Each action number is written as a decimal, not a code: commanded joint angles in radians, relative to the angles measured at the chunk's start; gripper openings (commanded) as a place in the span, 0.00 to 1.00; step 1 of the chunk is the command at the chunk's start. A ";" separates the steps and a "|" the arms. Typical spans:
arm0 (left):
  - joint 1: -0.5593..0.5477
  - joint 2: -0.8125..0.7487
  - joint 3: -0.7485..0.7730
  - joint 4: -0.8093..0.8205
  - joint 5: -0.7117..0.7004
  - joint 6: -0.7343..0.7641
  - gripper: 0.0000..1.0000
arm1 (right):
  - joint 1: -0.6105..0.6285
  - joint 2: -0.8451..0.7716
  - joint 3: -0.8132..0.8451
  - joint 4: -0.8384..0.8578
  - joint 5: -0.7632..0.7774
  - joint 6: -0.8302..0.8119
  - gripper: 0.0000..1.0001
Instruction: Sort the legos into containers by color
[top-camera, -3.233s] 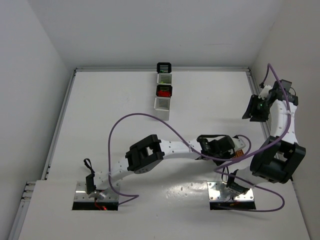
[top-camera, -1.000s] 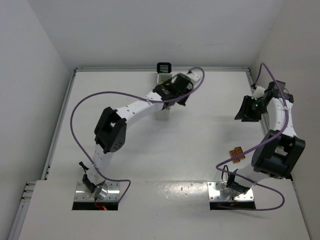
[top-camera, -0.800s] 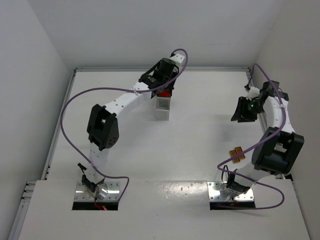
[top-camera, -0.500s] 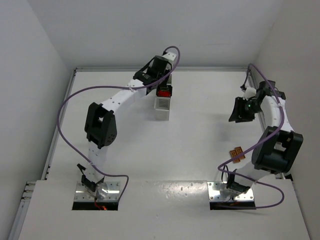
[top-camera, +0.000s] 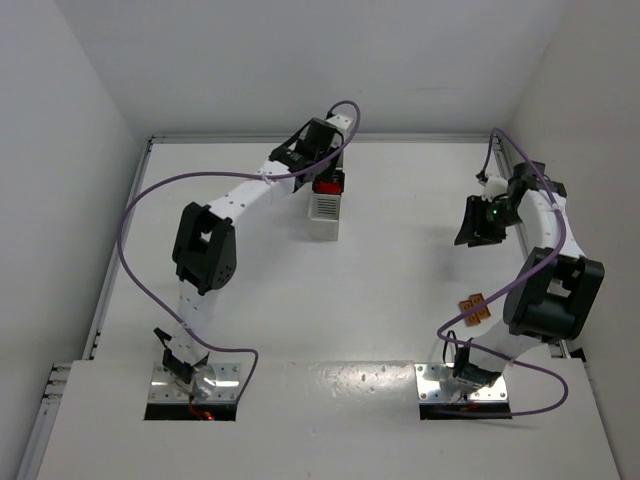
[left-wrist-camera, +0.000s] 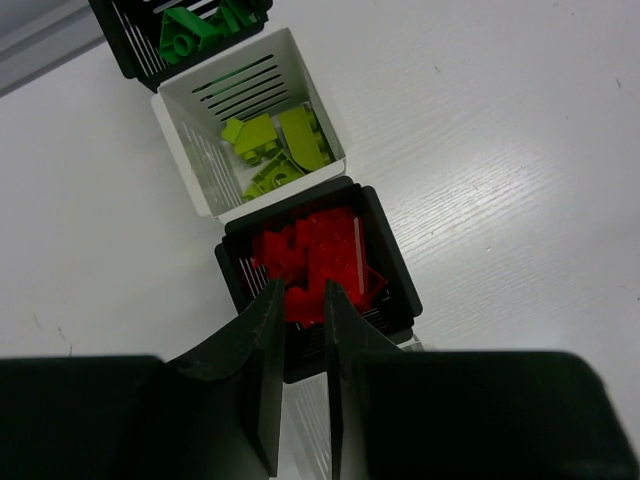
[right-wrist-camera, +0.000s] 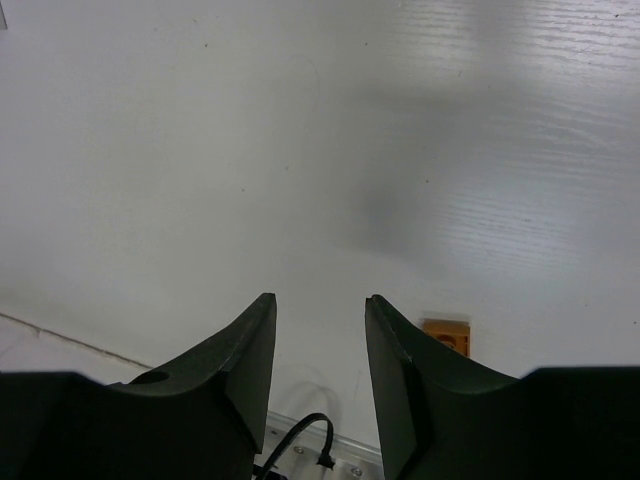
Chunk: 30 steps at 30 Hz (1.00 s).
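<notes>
The left gripper (left-wrist-camera: 300, 295) hangs over the near edge of a black slatted bin (left-wrist-camera: 232, 275), its two fingers drawn close with only a thin slit between them. Red shows in that slit against the red load below, so I cannot tell whether a brick is pinched there or the tips are bare. That bin is heaped with red legos (left-wrist-camera: 320, 255). Touching its far side stands a white slatted bin (left-wrist-camera: 188, 148) holding a few yellow-green legos (left-wrist-camera: 270, 150), and beyond that a second black bin (left-wrist-camera: 135, 50), cut off by the frame, holds green legos (left-wrist-camera: 190, 25). In the overhead view a fourth, white bin (top-camera: 323, 212) closes the row on the near side of the red one; its contents cannot be made out. The right gripper (right-wrist-camera: 320, 305) hovers above the bare white table (right-wrist-camera: 300, 150) well apart from the bins, its fingers clearly spread and nothing between them. One orange lego (right-wrist-camera: 446, 333) lies on the table just beside its right finger, untouched, and the overhead view shows orange legos (top-camera: 474, 307) near the right arm's base.
</notes>
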<state>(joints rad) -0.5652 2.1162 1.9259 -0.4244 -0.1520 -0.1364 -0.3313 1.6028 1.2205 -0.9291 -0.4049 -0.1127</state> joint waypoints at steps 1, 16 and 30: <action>0.016 0.016 0.015 0.006 0.009 -0.009 0.03 | 0.005 -0.003 -0.006 -0.002 -0.005 -0.024 0.41; 0.016 0.024 0.015 -0.004 0.009 -0.009 0.50 | 0.005 -0.023 -0.053 0.018 0.043 -0.065 0.41; 0.087 -0.116 -0.040 -0.004 0.104 -0.025 0.59 | -0.012 -0.262 -0.265 -0.039 0.368 -0.632 0.35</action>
<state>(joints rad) -0.5186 2.1258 1.9022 -0.4427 -0.0963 -0.1436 -0.3347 1.4048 0.9947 -0.9352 -0.1623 -0.5247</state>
